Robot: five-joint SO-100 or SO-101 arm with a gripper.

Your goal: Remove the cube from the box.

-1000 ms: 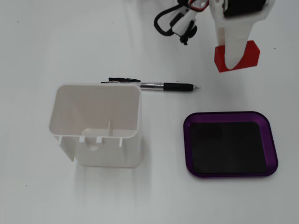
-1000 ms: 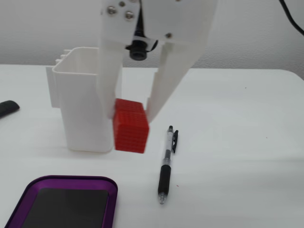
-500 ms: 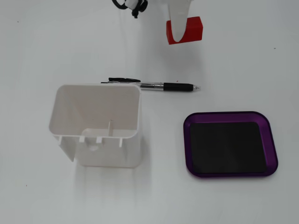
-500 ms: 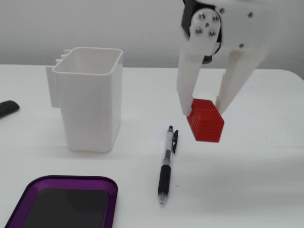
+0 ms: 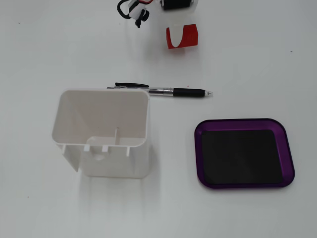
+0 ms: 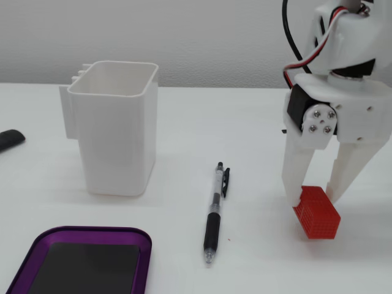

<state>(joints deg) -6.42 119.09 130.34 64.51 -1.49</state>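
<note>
The cube (image 6: 318, 215) is a small red studded block, low at the table surface on the right of a fixed view. My white gripper (image 6: 313, 196) stands over it with both fingers closed on its upper end. From above, the cube (image 5: 190, 37) shows at the top centre of a fixed view, partly covered by the gripper (image 5: 179, 30). The box (image 5: 198, 148) is a shallow purple tray with a black floor and nothing in it. It lies far from the cube, at the lower right there and at the lower left as the box (image 6: 92, 231).
A tall white open-topped container (image 5: 101, 131) (image 6: 113, 131) stands left of the tray. A black and silver pen (image 5: 171, 91) (image 6: 214, 214) lies between container and cube. A dark object (image 6: 9, 139) pokes in at the left edge.
The gripper has carried the cube away from the white container, across the pen, and down to the table surface. Tray, pen and container have not moved.
</note>
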